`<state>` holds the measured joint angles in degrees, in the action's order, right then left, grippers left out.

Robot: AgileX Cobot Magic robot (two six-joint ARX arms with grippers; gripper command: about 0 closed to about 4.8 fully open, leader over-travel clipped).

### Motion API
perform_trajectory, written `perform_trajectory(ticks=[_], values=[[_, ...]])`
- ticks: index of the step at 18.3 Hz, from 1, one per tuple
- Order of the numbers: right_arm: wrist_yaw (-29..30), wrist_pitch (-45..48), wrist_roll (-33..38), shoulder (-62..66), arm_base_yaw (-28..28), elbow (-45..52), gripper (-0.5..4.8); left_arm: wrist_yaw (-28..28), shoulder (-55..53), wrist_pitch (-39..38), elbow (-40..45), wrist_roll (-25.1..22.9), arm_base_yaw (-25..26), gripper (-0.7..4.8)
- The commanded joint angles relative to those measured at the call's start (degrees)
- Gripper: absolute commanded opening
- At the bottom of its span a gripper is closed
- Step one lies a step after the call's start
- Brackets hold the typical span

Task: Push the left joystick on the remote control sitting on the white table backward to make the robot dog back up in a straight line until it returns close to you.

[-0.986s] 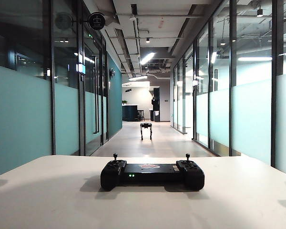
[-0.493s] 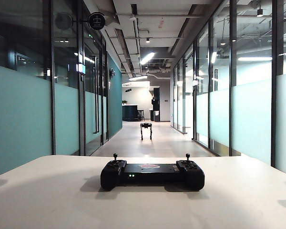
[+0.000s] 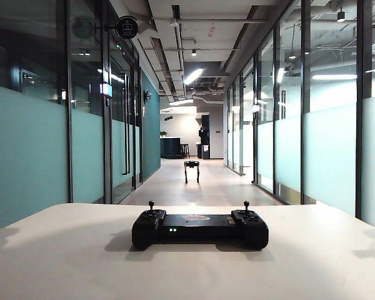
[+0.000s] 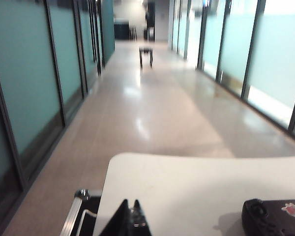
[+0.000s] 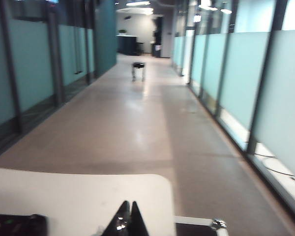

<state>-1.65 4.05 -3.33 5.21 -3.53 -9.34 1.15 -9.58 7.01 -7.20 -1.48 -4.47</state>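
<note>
nothing looks done yet: the remote control (image 3: 200, 229) sits mid-way on the white table (image 3: 62, 262), its left joystick (image 3: 151, 205) untouched, the robot dog (image 3: 191, 169) far beyond it down the corridor, while left gripper (image 4: 129, 216) and right gripper (image 5: 127, 215), both closed and empty, hover near the remote control's ends.

Only the shadows on the surface (image 3: 62, 262) have changed. The dark patch at its left edge has spread further in. The faint grey shadows at its right edge have shifted a little. Remote control (image 3: 200, 228) and robot dog (image 3: 191, 170) sit as before; neither of my arms enters the exterior view.
</note>
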Motion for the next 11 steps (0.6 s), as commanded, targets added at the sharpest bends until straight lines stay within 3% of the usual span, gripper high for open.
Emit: perform_trajectory(ticks=[1,6,11], values=[[3.8,4.6,0.0,5.0,-0.1,-2.0,-0.03,-0.7,-8.6,7.4,-3.7,0.9,-0.1,-0.05],[5.0,11.6,0.3,13.7,-1.1,-2.9,-0.03,-5.1,-26.0,13.0,-10.3,2.4,-0.1,-0.05],[4.2,17.6,0.3,22.3,-6.5,-2.9,-0.03,-8.1,-37.4,14.1,-14.8,2.4,-0.9,-0.05]])
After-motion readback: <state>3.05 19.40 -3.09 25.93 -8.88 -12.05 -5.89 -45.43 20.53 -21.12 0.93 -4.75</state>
